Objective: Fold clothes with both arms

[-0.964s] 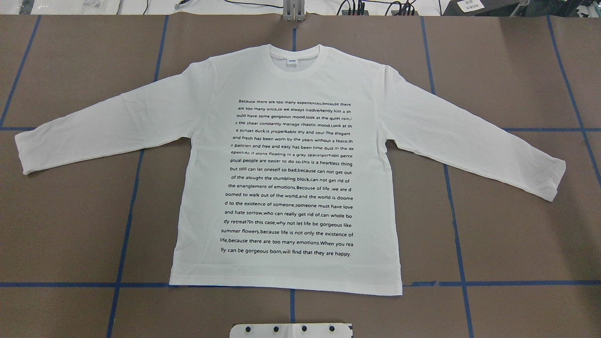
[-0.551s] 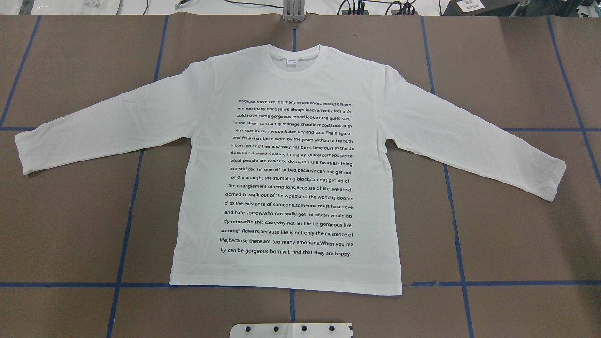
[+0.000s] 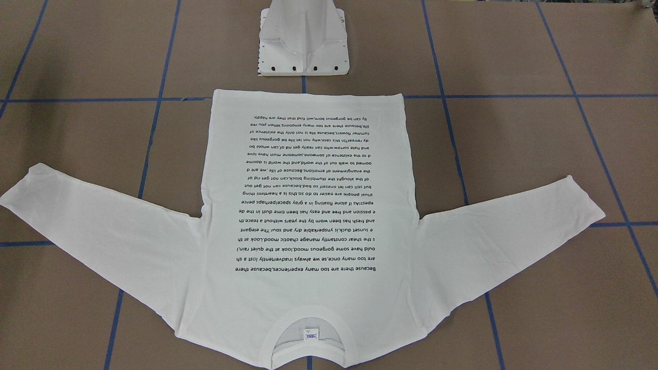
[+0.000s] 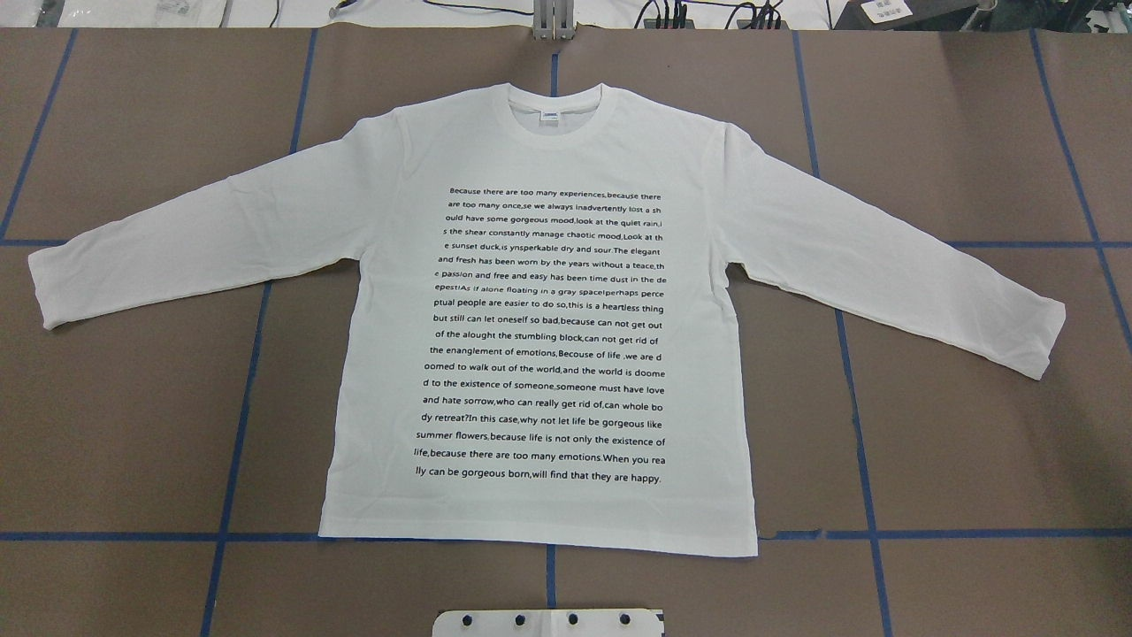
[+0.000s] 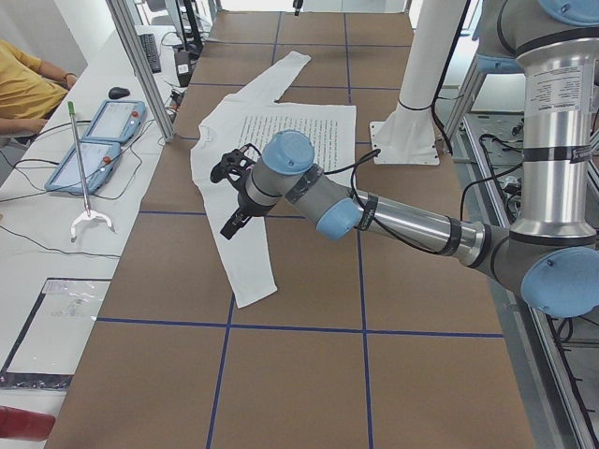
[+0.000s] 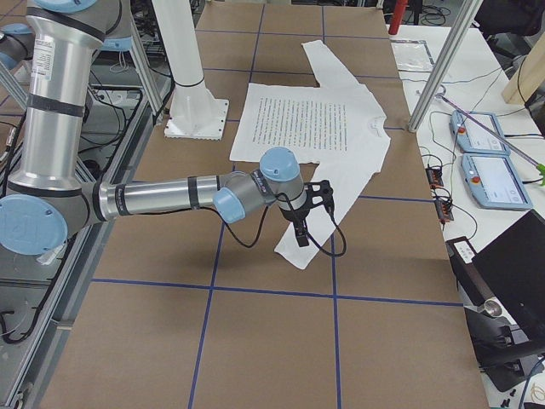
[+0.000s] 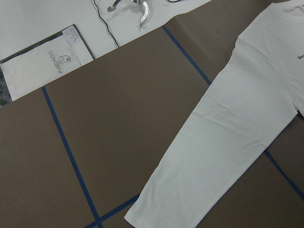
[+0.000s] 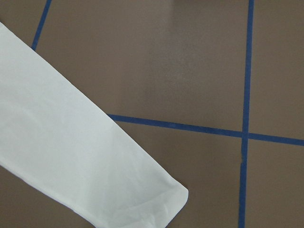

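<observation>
The clothes are one white long-sleeved shirt (image 4: 548,327) lying flat, text side up, sleeves spread, collar (image 4: 555,115) toward the far edge. It also shows in the front view (image 3: 308,205). My left gripper (image 5: 229,198) hangs above the left sleeve (image 7: 223,142), out toward the cuff. Over the right sleeve, close to its cuff (image 8: 156,199), hangs my right gripper (image 6: 308,213). Each gripper shows only in a side view, and both are open. The wrist views show no fingers.
The brown table (image 4: 973,442) carries a grid of blue tape. The white pedestal base (image 3: 303,46) stands by the shirt's hem. A side bench holds two teach pendants (image 5: 103,131), cables and a plastic bag (image 7: 42,61). A person's arm (image 5: 28,94) rests there.
</observation>
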### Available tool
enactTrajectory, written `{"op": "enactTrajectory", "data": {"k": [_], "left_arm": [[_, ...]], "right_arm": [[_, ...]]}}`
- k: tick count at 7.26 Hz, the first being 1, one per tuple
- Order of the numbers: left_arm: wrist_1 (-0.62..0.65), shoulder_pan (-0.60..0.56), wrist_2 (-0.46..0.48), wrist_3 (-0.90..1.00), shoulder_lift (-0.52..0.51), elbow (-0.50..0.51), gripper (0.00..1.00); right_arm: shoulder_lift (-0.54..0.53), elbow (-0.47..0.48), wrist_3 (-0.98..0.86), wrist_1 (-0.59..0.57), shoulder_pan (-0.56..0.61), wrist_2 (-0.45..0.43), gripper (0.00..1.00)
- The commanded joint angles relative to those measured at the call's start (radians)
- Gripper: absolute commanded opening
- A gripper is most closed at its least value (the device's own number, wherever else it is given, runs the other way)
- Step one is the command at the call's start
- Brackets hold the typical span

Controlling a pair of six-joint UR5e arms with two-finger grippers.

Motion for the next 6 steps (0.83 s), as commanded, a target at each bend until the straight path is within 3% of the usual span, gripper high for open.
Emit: {"op": "enactTrajectory", "data": {"k": [1, 2, 3, 6], "left_arm": [[-0.023, 0.0, -0.003, -0.02, 0.004, 0.005, 1.0], [-0.023, 0.0, -0.003, -0.018, 0.004, 0.006, 1.0], [-0.023, 0.0, -0.003, -0.02, 0.004, 0.005, 1.0], [-0.023, 0.0, -0.003, -0.02, 0.007, 0.003, 1.0]], "right_arm": [[0.002, -0.148, 0.328, 0.344, -0.155, -0.142, 0.99], [0.002, -0.173, 0.424, 0.412, -0.23, -0.231, 0.98], [0.004, -0.196, 0.441, 0.419, -0.271, -0.271, 0.91], [0.01, -0.302, 0.438, 0.499, -0.276, -0.273, 0.73]]}}
